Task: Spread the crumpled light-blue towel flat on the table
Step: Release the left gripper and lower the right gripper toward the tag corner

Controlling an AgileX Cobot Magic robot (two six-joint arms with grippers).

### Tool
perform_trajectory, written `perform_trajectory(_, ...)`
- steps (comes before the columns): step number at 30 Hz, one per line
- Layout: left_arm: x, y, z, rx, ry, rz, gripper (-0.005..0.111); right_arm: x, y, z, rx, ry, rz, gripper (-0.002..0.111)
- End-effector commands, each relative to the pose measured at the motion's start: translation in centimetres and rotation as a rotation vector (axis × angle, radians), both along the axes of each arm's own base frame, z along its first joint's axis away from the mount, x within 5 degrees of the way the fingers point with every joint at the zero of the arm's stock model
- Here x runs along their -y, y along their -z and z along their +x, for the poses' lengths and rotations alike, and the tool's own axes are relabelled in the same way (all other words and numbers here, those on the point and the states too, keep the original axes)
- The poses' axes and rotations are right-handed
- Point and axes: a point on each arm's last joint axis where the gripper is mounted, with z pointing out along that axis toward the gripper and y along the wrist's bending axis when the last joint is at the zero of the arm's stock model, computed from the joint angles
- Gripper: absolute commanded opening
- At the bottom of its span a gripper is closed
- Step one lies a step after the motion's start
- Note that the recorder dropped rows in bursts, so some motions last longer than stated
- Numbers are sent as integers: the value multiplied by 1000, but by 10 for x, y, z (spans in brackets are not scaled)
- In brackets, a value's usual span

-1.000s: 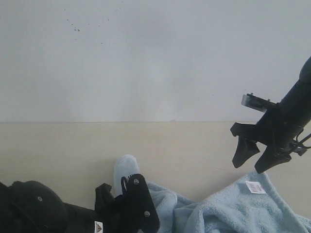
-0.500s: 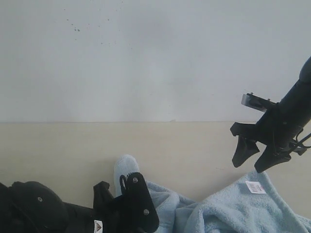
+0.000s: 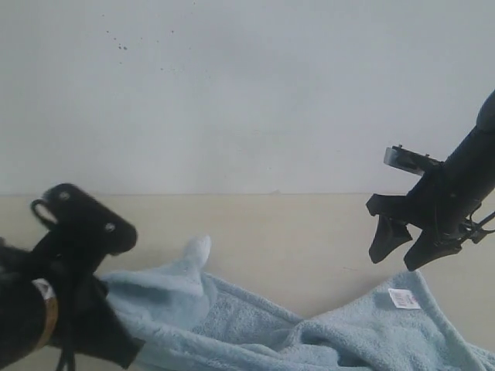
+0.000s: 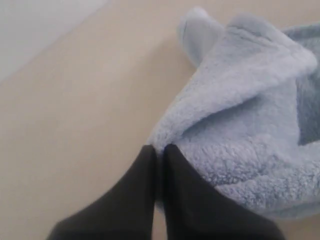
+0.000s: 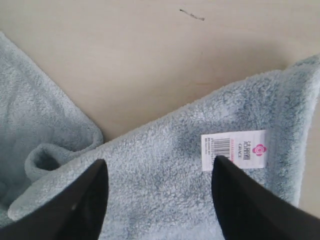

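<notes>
Left wrist view: towel point(image 4: 240, 125) edge is pinched by the left hand point(image 4: 159, 152), jaws pressed together on it. Right hand point(image 3: 402, 259) is held spread above the tag point(image 3: 400, 298) corner at right. Towel is bunched along the near tabletop point(image 3: 294, 232); spreading judged barely started.

towel point(image 3: 348, 340): runs off the exterior view's lower edge, so its outline cannot be told.
tag point(image 5: 234, 149): just beside one jaw of the right gripper point(image 5: 158, 162); its small print is too fine to read.
left gripper point(image 4: 159, 150): the bit of towel nipped between its closed jaws is hidden.
</notes>
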Motion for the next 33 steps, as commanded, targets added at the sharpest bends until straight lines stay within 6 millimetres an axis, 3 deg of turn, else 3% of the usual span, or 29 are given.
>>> perform_trajectory(1, -27, 17, -28, -138, -238, -150, 4, 2, -2, 1, 19, 0, 2, 58)
perform_trajectory(8, -41, 32, -66, -314, -358, -496, 4, 2, -2, 1, 21, 1, 1, 58)
perform_trajectory(12, -45, 22, -73, -306, -331, -598, 4, 2, -2, 2, 22, 5, 1, 58)
perform_trajectory(18, -53, -2, -77, -192, -193, -600, 6, 2, -2, 3, 34, 16, 0, 58)
perform_trajectory(22, -62, -12, -81, -138, -161, -581, 27, 3, -2, 4, 46, 22, -2, 58)
perform_trajectory(28, -78, -21, -86, -80, -215, -565, 77, 3, 2, 6, 40, 25, -4, 58)
perform_trajectory(30, -81, -24, -87, -56, -213, -555, 83, 3, 6, 6, 32, 25, -5, 58)
perform_trajectory(33, -79, -29, -85, -12, -146, -554, 82, 2, 12, 7, 11, 22, -5, 58)
